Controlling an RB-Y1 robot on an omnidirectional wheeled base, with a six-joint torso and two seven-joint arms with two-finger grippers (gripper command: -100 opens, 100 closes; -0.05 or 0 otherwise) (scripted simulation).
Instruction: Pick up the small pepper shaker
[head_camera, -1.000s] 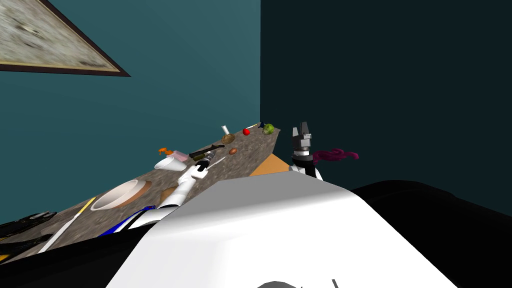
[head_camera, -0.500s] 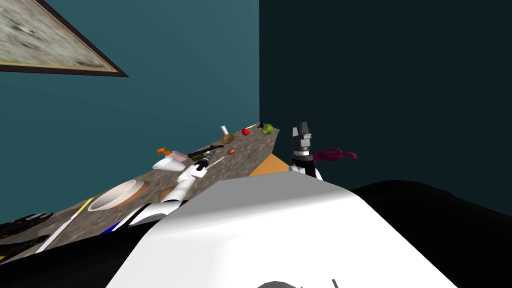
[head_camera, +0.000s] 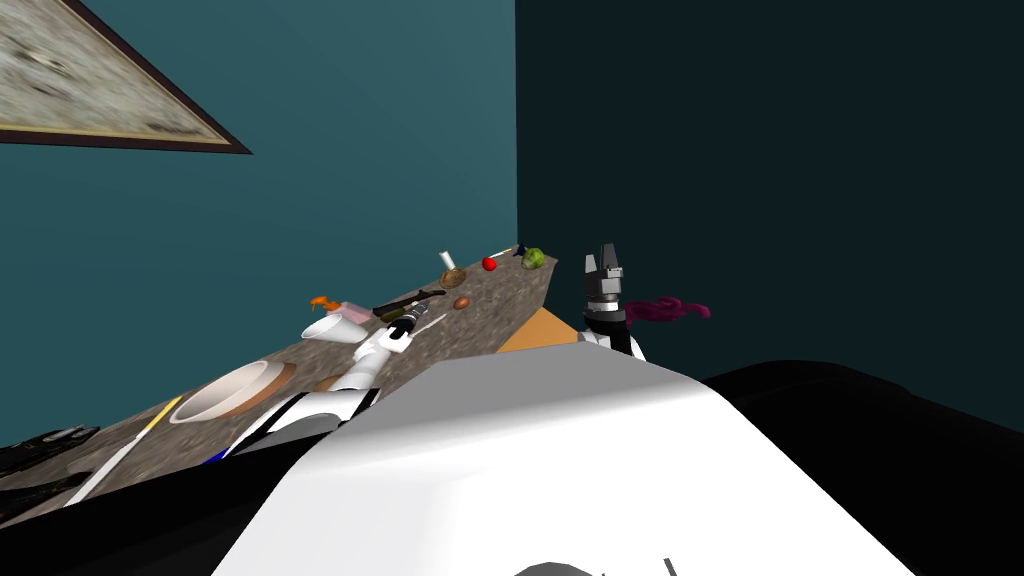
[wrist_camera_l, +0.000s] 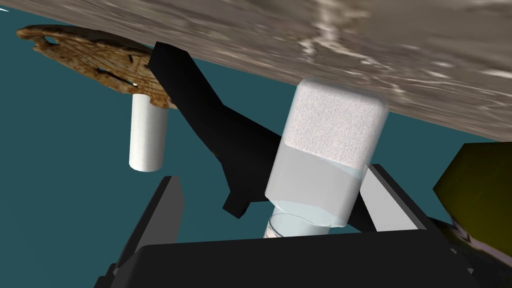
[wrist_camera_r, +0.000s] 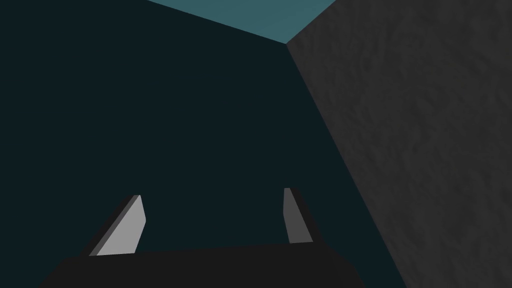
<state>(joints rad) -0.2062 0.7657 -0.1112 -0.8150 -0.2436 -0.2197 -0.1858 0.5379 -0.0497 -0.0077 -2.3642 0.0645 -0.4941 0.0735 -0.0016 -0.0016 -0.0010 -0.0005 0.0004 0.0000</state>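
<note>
The small shaker (wrist_camera_l: 325, 150) is clear with a white grainy fill and stands on the speckled stone counter (wrist_camera_l: 400, 50). My left gripper (wrist_camera_l: 272, 175) is open around it. The shaker sits close against one finger (wrist_camera_l: 382, 200), and a wide gap separates it from the other finger (wrist_camera_l: 167, 210). In the head view the left gripper (head_camera: 408, 324) reaches out over the middle of the counter (head_camera: 500, 300), where the shaker (head_camera: 417, 314) is a small speck at its tip. My right gripper (head_camera: 603, 268) is raised off the counter's near edge, its fingers (wrist_camera_r: 127, 227) open and empty.
Just beyond the shaker lie a black wedge-shaped thing (wrist_camera_l: 210, 130), a brown flat disc (wrist_camera_l: 95, 55) and a white cylinder (wrist_camera_l: 145, 132). An olive bottle (wrist_camera_l: 475, 185) is beside the gripper. A white cup (head_camera: 335, 328), a bowl (head_camera: 225, 392), a red ball (head_camera: 489, 264) and a green lump (head_camera: 533, 258) also sit on the counter.
The head's picture has drifted slightly, so I have turned a little. My left arm has crept forward at the shaker. The right arm is still.
</note>
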